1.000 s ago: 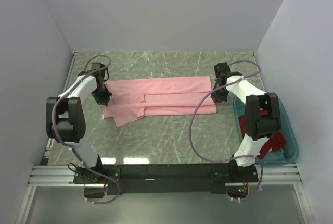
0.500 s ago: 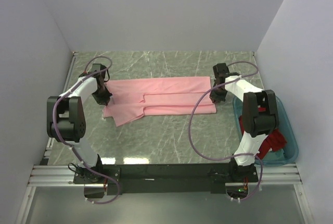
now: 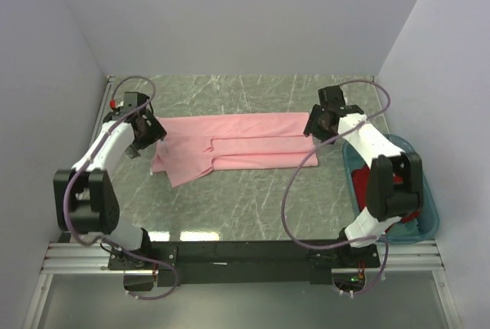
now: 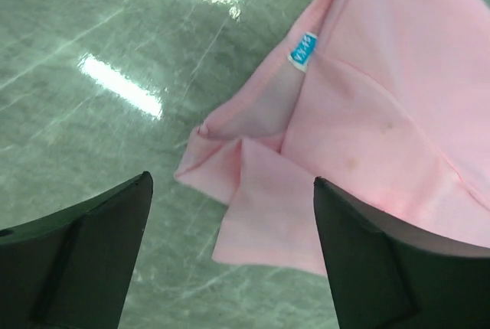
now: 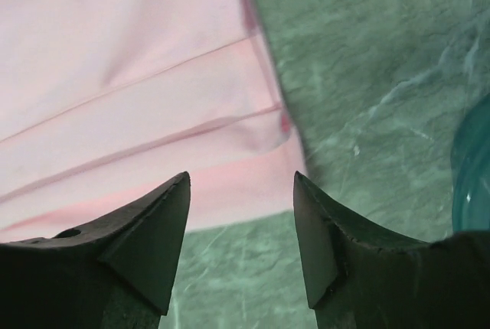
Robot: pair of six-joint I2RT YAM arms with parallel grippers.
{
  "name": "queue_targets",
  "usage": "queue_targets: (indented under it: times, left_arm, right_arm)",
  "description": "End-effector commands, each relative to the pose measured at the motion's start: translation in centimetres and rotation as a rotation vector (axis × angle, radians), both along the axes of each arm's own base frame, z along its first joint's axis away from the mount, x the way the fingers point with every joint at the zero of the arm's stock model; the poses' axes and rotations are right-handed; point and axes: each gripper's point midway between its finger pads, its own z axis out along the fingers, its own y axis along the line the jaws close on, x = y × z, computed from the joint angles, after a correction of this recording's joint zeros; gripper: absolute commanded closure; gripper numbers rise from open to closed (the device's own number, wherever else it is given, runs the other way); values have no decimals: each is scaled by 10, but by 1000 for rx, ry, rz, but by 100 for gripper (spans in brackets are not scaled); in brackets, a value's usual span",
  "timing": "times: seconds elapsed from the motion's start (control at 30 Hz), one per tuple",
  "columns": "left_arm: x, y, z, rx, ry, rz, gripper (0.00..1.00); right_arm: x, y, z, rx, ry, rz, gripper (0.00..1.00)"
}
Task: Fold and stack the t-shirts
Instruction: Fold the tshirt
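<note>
The light pink t-shirt [image 3: 237, 141] lies folded lengthwise across the middle of the table, a sleeve sticking out at its lower left. My left gripper [image 3: 144, 131] hovers at its left end, open, with nothing between the fingers. In the left wrist view the pink t-shirt [image 4: 367, 115] shows its blue neck label, and my left gripper [image 4: 230, 184] stands wide above the loose corner. My right gripper [image 3: 315, 124] hangs open over the shirt's right end. The right wrist view shows the pink t-shirt [image 5: 130, 99] layered below my right gripper [image 5: 241, 180]. The red t-shirt [image 3: 404, 210] lies in the tub.
A teal translucent tub [image 3: 429, 203] sits at the table's right edge beside the right arm; its rim [image 5: 473, 168] shows in the right wrist view. White walls close in the back and both sides. Green marbled tabletop [image 3: 245, 199] lies in front of the shirt.
Both grippers have opened and let go of the pink shirt's ends, then lifted a little. The shirt stays folded in place.
</note>
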Motion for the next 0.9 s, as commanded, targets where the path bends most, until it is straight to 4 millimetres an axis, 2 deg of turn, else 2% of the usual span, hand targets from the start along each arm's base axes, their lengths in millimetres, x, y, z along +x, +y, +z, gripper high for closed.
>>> queue_targets:
  times: [0.0,0.07,0.13,0.2,0.23,0.3,0.43,0.63,0.87]
  left_arm:
    - [-21,-8,20,-30,-57,-9,8]
    - [-42,-20,16,-64,-61,-32,9]
    - [-62,-33,6,-93,-58,-49,15]
    - [-73,-48,-1,-138,-60,-67,22]
    - [-83,-51,-11,-147,-47,-69,24]
    - [-89,-62,-23,-180,-44,-82,30]
    - [-85,-67,-39,-174,-20,-86,35]
    - [-73,-71,-58,-151,23,-98,51]
    - [-80,-75,-75,-137,86,-105,62]
  right_arm:
    - [-10,18,40,25,-119,68,37]
    - [-24,22,46,40,-141,89,36]
    - [-35,30,49,57,-152,119,36]
    - [-48,34,52,73,-173,142,36]
    - [-52,35,53,79,-180,150,36]
    - [-62,38,55,96,-192,167,37]
    - [-75,37,55,100,-200,179,37]
    - [-89,33,49,100,-191,176,37]
    - [-96,32,50,104,-198,173,36]
